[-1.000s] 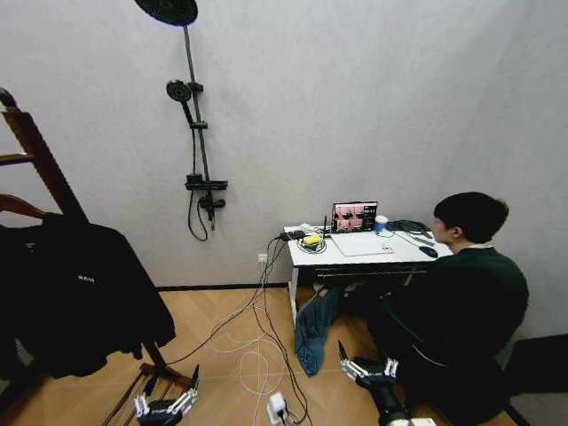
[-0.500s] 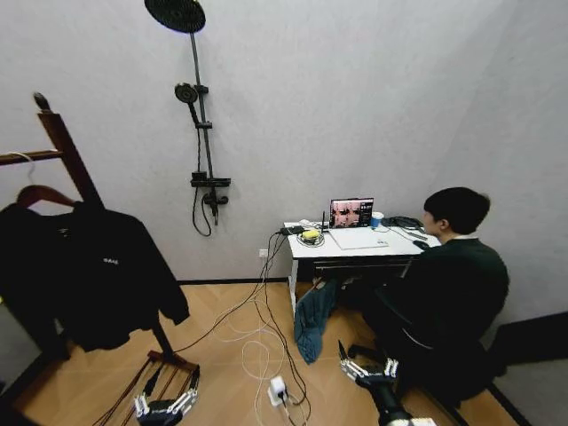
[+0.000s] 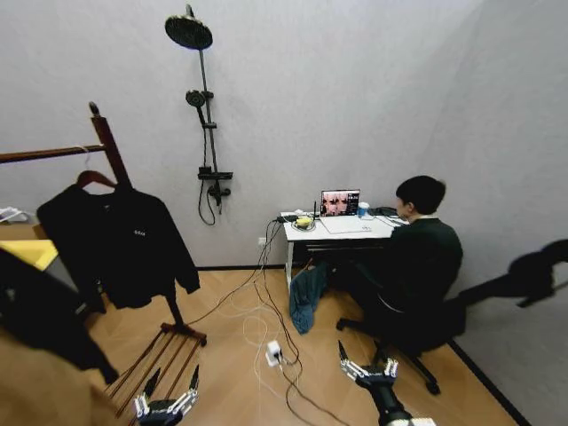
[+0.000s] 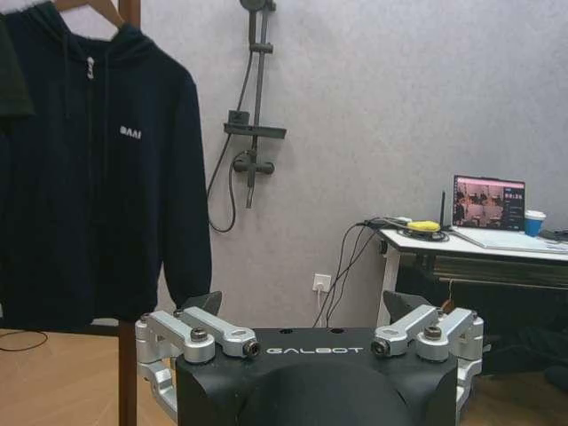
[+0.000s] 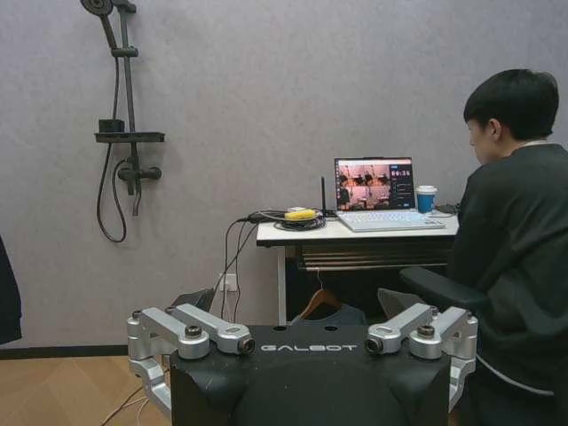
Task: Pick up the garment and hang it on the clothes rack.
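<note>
Black long-sleeved jacket (image 3: 124, 244) hangs upright on reddish-brown wooden rack (image 3: 106, 146) — well ahead of the nearer left gripper (image 3: 166, 404); right gripper (image 3: 366, 368) idle — both spread, empty.

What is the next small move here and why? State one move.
Probably keep backing the base straight away from the desk and rack. It hangs on its hanger at the clothes rack, far left in the head view. The left gripper and right gripper are low, open and empty, well short of it.
</note>
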Controlling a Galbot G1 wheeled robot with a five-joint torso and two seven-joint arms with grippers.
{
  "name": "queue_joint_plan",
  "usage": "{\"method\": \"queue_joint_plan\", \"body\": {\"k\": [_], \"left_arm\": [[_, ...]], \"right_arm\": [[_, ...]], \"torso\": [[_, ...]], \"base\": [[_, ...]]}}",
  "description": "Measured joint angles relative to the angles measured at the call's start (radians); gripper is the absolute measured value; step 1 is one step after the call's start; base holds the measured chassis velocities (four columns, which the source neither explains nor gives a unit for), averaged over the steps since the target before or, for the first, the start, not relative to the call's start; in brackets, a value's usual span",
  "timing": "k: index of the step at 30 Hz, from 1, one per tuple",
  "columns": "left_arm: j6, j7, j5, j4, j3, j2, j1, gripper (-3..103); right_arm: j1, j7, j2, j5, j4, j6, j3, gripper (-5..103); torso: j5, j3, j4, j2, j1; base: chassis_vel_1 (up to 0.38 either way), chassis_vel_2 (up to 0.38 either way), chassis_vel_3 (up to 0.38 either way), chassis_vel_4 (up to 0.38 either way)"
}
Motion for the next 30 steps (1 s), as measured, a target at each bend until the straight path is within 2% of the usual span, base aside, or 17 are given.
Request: {"method": "queue_joint_plan", "body": {"k": [2,4,5,7,9,12,13,17,18,22,23,27,28,30], "left_arm": [[0.0,0.0,0.0,0.0,0.0,0.0,0.0,100],[0.0,0.0,0.0,0.0,0.0,0.0,0.0,100],[0.0,0.0,0.0,0.0,0.0,0.0,0.0,100],[0.0,0.0,0.0,0.0,0.0,0.0,0.0,100],[0.0,0.0,0.0,0.0,0.0,0.0,0.0,100],[0.0,0.0,0.0,0.0,0.0,0.0,0.0,100],[0.0,0.001,0.0,0.0,0.001,0.0,0.0,100],[0.0,0.0,0.0,0.0,0.0,0.0,0.0,100],[0.0,0.0,0.0,0.0,0.0,0.0,0.0,100],[0.0,0.0,0.0,0.0,0.0,0.0,0.0,100],[0.0,0.0,0.0,0.0,0.0,0.0,0.0,100],[0.0,0.0,0.0,0.0,0.0,0.0,0.0,100],[0.0,0.0,0.0,0.0,0.0,0.0,0.0,100],[0.0,0.0,0.0,0.0,0.0,0.0,0.0,100]], "right_arm": [[0.0,0.0,0.0,0.0,0.0,0.0,0.0,100],[0.0,0.0,0.0,0.0,0.0,0.0,0.0,100],[0.0,0.0,0.0,0.0,0.0,0.0,0.0,100],[0.0,0.0,0.0,0.0,0.0,0.0,0.0,100],[0.0,0.0,0.0,0.0,0.0,0.0,0.0,100],[0.0,0.0,0.0,0.0,0.0,0.0,0.0,100],[0.0,0.0,0.0,0.0,0.0,0.0,0.0,100],[0.0,0.0,0.0,0.0,0.0,0.0,0.0,100],[0.0,0.0,0.0,0.0,0.0,0.0,0.0,100],[0.0,0.0,0.0,0.0,0.0,0.0,0.0,100],[0.0,0.0,0.0,0.0,0.0,0.0,0.0,100],[0.0,0.0,0.0,0.0,0.0,0.0,0.0,100],[0.0,0.0,0.0,0.0,0.0,0.0,0.0,100],[0.0,0.0,0.0,0.0,0.0,0.0,0.0,100]], "torso": [[0.0002,0.0,0.0003,0.0,0.0],[-0.0019,0.001,0.0003,-0.001,0.001],[-0.0002,0.0,0.0,0.0,0.0],[0.0002,0.0,0.0003,0.0,0.0],[-0.0017,0.001,0.0002,-0.001,0.001],[0.0005,0.0,0.0003,0.0,0.0],[-0.0008,0.001,0.0001,-0.001,0.001],[-0.0014,0.001,0.0,-0.001,0.001],[-0.0001,0.0,0.0002,0.0,0.0],[-0.0016,0.0,-0.0001,-0.001,0.001],[0.0,0.0,0.0002,0.0,0.0],[-0.0013,0.0,-0.0001,-0.001,0.001],[0.0001,0.0,0.0002,0.0,0.0],[0.0001,0.0,0.0002,0.0,0.001]], "base": [[0.373,-0.368,-0.421,0.351],[0.369,-0.381,-0.333,0.394],[0.34,-0.393,-0.35,0.327],[0.343,-0.361,-0.35,0.341],[0.357,-0.363,-0.352,0.361],[0.365,-0.358,-0.348,0.322],[0.375,-0.344,-0.361,0.378],[0.344,-0.368,-0.355,0.375],[0.367,-0.31,-0.363,0.339],[0.343,-0.365,-0.352,0.369],[0.347,-0.341,-0.373,0.36],[0.349,-0.373,-0.359,0.348],[0.346,-0.312,-0.364,0.317],[0.38,-0.312,-0.364,0.353]]}}
